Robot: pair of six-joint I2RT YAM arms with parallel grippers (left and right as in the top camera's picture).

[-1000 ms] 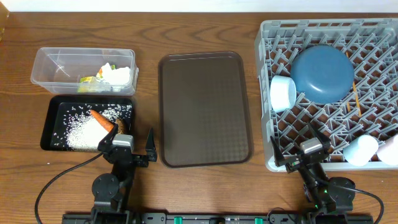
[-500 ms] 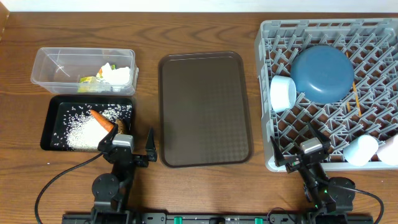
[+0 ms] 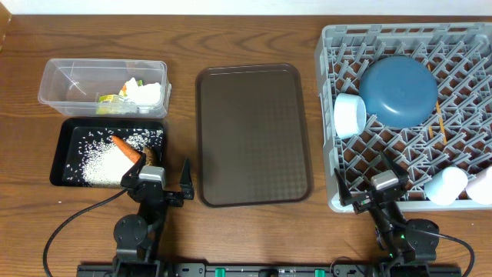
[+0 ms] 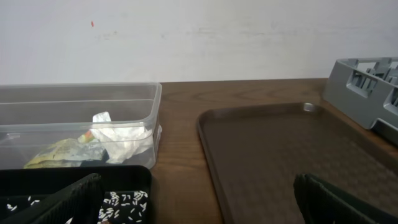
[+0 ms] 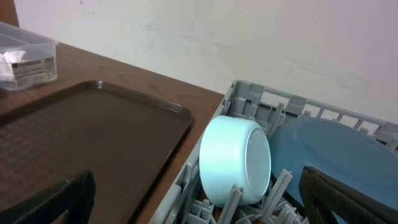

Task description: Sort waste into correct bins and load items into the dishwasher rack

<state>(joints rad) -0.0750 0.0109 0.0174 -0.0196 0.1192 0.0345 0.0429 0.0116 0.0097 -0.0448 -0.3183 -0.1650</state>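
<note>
Rice (image 3: 98, 165) and carrot (image 3: 127, 147), both food, share the black tray (image 3: 55, 161); our left end effector (image 3: 157, 175) and right end effector (image 3: 371, 185) gape empty.

Serving tray (image 3: 254, 135) between bins (image 3: 104, 86) and rack (image 3: 407, 115).

Noted: one dark brown serving tray (image 3: 254, 135) lies flat on the wooden table (image 3: 254, 231), ahead and to the right of the left gripper (image 3: 157, 175) and ahead and to the left of the right gripper (image 3: 373, 185). It has a textured surface and a raised rim. A white wall (image 4: 199, 37) stands beyond the table, ahead of both.
</note>
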